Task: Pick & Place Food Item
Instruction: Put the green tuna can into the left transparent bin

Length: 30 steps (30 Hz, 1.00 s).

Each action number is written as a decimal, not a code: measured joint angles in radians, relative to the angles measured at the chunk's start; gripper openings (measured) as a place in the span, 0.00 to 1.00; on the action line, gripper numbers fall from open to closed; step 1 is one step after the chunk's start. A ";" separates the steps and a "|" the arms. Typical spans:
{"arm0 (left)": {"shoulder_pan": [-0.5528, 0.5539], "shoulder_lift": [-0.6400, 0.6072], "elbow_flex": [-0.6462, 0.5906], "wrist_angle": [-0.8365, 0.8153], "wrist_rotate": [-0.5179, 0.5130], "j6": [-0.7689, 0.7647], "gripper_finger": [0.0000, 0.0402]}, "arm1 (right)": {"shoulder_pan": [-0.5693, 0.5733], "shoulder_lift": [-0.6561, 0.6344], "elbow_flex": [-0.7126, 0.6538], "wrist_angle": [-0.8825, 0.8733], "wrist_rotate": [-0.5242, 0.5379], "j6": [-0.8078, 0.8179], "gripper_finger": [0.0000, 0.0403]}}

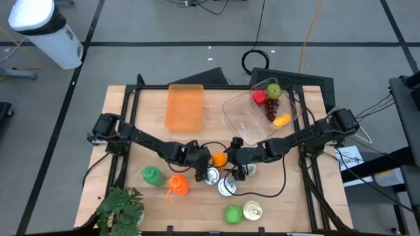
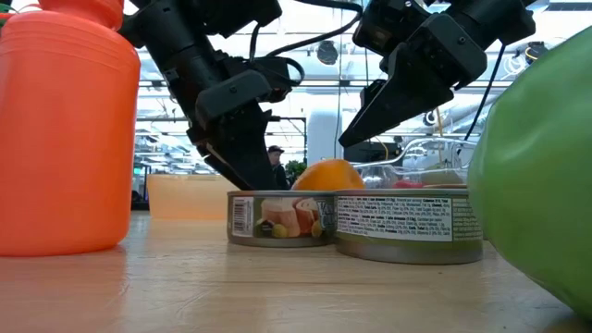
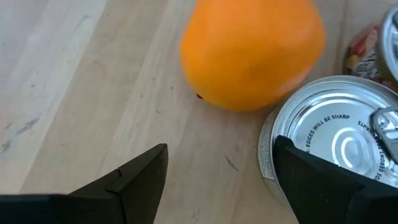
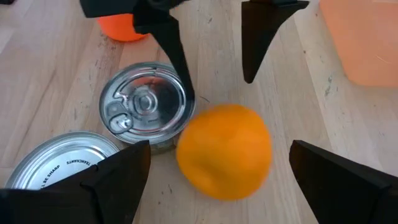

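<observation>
An orange (image 1: pixel 219 158) rests on the wooden table between both grippers. My left gripper (image 1: pixel 202 157) is open and low on the orange's left. In its wrist view (image 3: pixel 221 149) the orange (image 3: pixel 252 53) lies just ahead of the fingertips. My right gripper (image 1: pixel 237 157) is open on the orange's right, and its wrist view (image 4: pixel 219 146) shows the orange (image 4: pixel 224 152) ahead of its spread fingers. A clear container (image 1: pixel 244 118) holding fruit sits toward the far right. My left gripper has one finger (image 3: pixel 305 171) at the rim of a tuna can (image 3: pixel 336 143) that stands beside the orange. I cannot tell whether it touches the can. My right gripper touches nothing.
Two tuna cans (image 1: pixel 211 176) (image 1: pixel 226 188) stand just near of the orange, with a third (image 1: pixel 252 210) nearer. An orange bottle (image 1: pixel 177 185) and green items (image 1: pixel 152 174) (image 1: pixel 232 214) are nearby. An orange tray (image 1: pixel 185 105) lies at the far side. A plant (image 1: pixel 121 208) fills the near left corner.
</observation>
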 joint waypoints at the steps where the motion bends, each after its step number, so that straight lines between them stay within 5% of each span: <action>1: 0.002 0.000 0.000 -0.004 0.001 -0.008 0.74 | 0.000 0.000 0.000 0.000 0.000 0.000 0.90; 7: 0.023 0.001 -0.001 -0.052 0.023 -0.160 0.74 | 0.000 0.000 0.000 0.000 0.000 0.000 0.90; 13: 0.060 0.005 -0.005 -0.071 0.212 -0.299 0.74 | 0.000 0.000 0.000 0.000 0.000 0.000 0.90; 23: 0.065 0.005 -0.004 -0.057 0.199 -0.275 0.74 | 0.018 0.001 0.000 0.015 -0.002 -0.031 0.90; 30: 0.066 0.005 -0.004 -0.052 0.196 -0.259 0.74 | 0.056 0.099 -0.001 0.175 0.000 -0.234 0.90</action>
